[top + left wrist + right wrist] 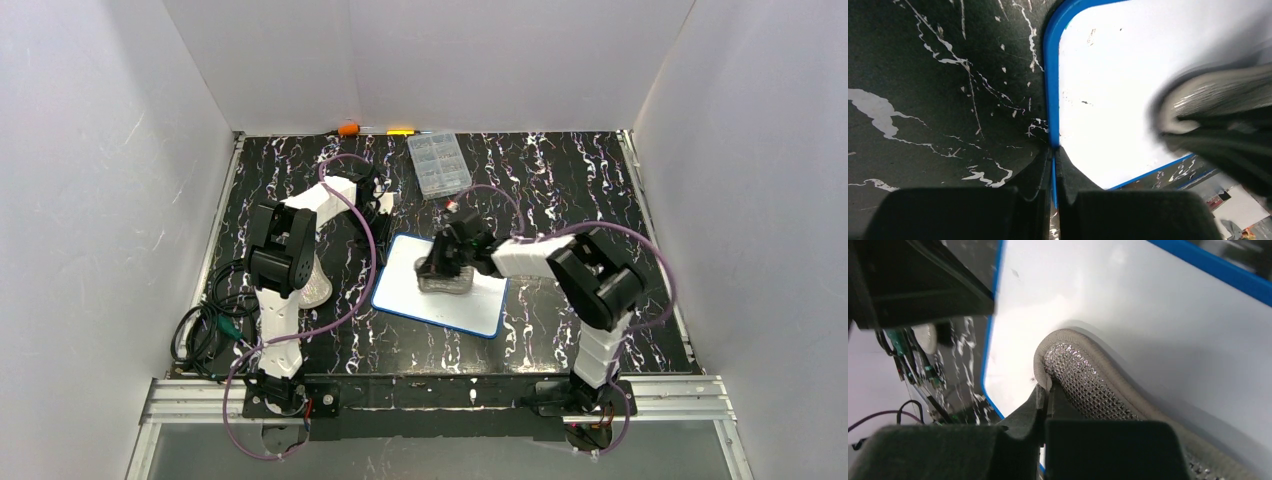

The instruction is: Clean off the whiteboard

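1. Whiteboard [462, 308] lies flat on the worktop [560, 190]. It sits under the R pincer [1044, 390], w/ one edge inside the L pincer [1053, 152].
2. L pincer: narrow, nipped across the blue rim [1050, 75]. One finger is on the board side, the other on the worktop side.
3. R pincer: closed on the edge of a grey mesh wiping pad [1083, 382]. The pad is pressed onto the board face just ahead of the fingertips.
4. Handling (my guess): the board looks thin, stiff, light & glossy, so it prob. skids on the worktop when rubbed. Take it by the rim, not the slick face, as the rim is the only part w/ purchase.
5. Pad looks soft & squashy and curls up by the fingers. An edge grip should do, but hard pressure may fold it.
6. Face looks nearly clean, w/ faint specks near the corner ahead of the L pincer. The area under the pad can't be seen.
7. Clear box [438, 165] sits well beyond both pincers.
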Controlling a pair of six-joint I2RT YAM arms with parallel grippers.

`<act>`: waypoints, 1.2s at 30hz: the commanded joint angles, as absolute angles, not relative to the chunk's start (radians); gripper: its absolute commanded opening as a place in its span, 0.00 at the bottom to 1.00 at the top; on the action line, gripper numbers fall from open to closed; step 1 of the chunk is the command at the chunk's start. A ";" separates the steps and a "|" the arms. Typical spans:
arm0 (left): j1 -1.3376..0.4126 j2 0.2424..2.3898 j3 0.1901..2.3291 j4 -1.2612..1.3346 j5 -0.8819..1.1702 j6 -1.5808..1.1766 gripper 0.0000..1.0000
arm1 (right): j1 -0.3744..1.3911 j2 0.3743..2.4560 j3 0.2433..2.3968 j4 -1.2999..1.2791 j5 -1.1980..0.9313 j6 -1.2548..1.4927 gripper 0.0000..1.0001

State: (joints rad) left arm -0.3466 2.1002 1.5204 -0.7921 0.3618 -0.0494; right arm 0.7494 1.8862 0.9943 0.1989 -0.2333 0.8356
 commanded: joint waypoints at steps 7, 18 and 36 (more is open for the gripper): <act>-0.362 2.137 1.470 -0.796 0.258 -0.017 0.00 | 0.390 1.431 0.556 -0.077 -0.223 0.632 0.01; -0.366 2.130 1.459 -0.796 0.282 -0.017 0.00 | 0.523 1.607 0.616 0.159 -0.238 0.771 0.01; -0.367 2.122 1.470 -0.810 0.267 -0.004 0.00 | 0.379 1.683 0.758 0.005 -0.243 0.650 0.01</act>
State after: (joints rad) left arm -0.3492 2.0933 1.5127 -0.7856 0.3553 -0.0441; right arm 0.5346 1.8320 0.9314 0.1627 -0.3004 0.7677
